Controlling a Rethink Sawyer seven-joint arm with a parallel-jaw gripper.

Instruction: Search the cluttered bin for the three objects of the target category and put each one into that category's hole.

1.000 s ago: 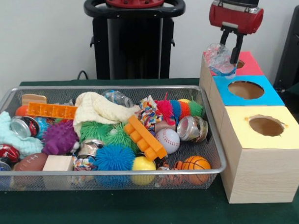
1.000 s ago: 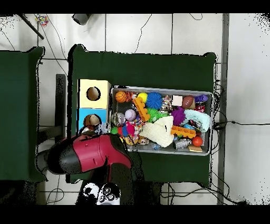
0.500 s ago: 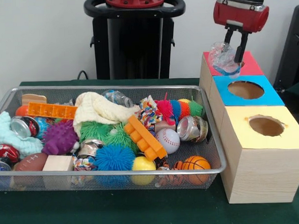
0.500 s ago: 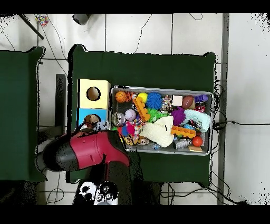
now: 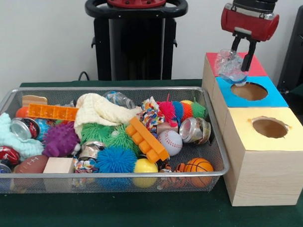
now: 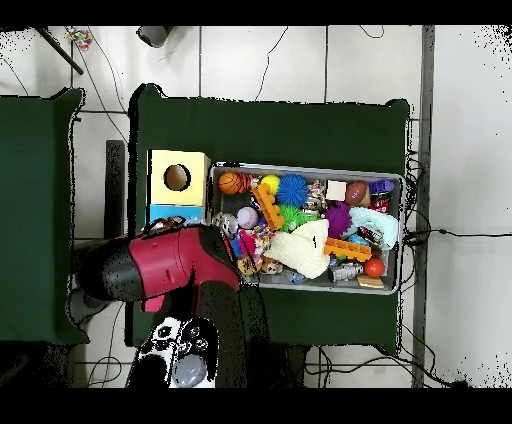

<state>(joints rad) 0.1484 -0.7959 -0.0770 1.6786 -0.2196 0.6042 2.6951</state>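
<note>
Item in hand: a crushed clear bottle (image 5: 230, 66), clamped between the fingers of my gripper (image 5: 242, 60), hanging over the seam between the red box (image 5: 254, 66) and the blue box (image 5: 250, 92), just beside the blue hole; I judge it is held high so it clears the box tops on the way to its hole, though which hole is meant I cannot tell. Stock remaining: the bin (image 5: 220, 156) holds balls, cans, blocks and cloth heaped together, with another clear bottle (image 5: 119, 99) at the back wall, probably the same category. The yellow box (image 5: 269, 139) stands nearest, its hole unobstructed.
</note>
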